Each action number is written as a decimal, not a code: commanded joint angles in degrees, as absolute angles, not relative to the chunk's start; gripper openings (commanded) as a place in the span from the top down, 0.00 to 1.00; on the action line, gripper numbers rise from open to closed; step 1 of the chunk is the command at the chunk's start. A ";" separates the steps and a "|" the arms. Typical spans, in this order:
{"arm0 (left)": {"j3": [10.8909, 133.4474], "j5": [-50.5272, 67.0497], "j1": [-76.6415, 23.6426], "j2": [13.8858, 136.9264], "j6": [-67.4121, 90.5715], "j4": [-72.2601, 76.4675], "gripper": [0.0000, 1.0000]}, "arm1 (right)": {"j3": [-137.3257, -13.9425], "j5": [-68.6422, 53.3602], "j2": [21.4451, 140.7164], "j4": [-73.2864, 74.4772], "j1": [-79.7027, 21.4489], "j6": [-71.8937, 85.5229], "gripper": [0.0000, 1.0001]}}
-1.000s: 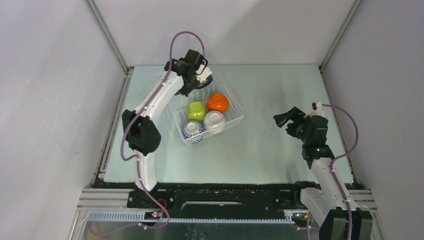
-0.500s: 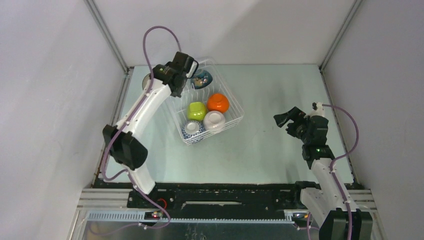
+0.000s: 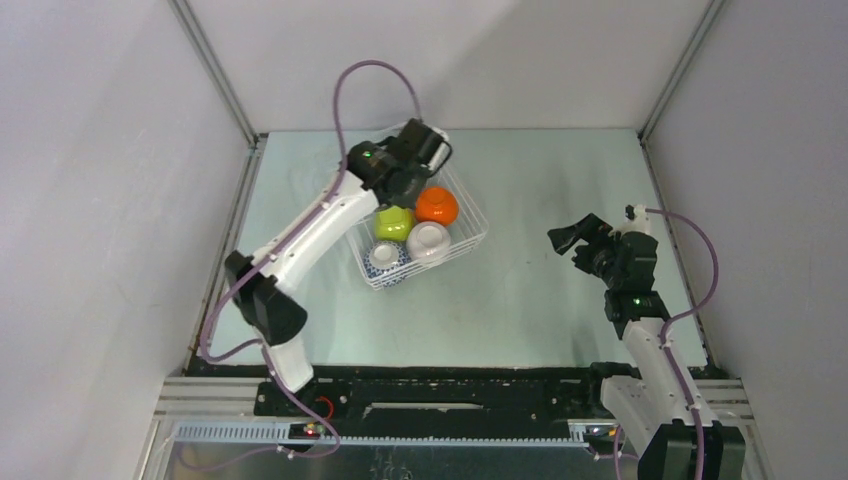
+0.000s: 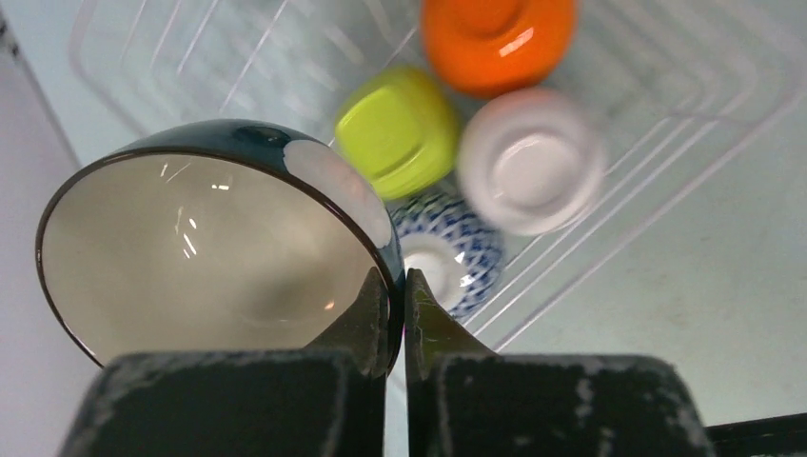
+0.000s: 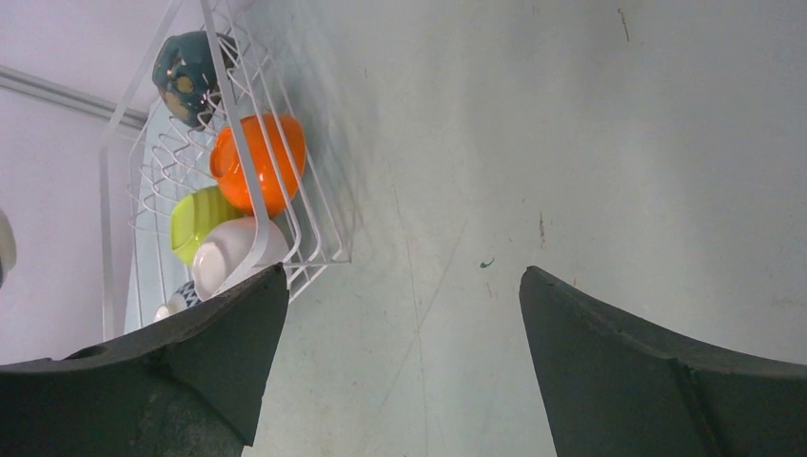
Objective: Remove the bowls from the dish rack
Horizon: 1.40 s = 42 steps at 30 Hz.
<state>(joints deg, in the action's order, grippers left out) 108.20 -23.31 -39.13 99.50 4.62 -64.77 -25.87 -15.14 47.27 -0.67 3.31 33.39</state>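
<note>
Left hand (image 4: 397, 288) has its two fingers pressed together on the rim of the dark blue-green bowl (image 4: 209, 248), one finger inside the cream interior and one on the glossy outside. That bowl is tipped on its side with its opening towards the wrist camera. From the right wrist view another dark blue-green bowl sits at the far end of the dish rack (image 4: 666, 124), just beyond the orange bowl (image 4: 500, 38).

Five more bowls lie in the white wire rack. The orange one is second farthest, and the lime green bowl (image 4: 400, 129) and the white bowl (image 4: 531, 162) sit side by side nearer in. The blue-and-white patterned bowl (image 4: 447, 252) is at the rack's near corner, just beside both.

Right hand (image 5: 402, 274) is spread wide with nothing between its fingers. It hangs over bare table (image 5: 571, 143), well apart from the rack and to its right.
</note>
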 commanded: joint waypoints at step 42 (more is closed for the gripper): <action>121.98 -5.64 -67.32 128.53 -7.44 -48.18 1.00 | -33.46 25.75 18.03 35.60 3.69 44.51 0.00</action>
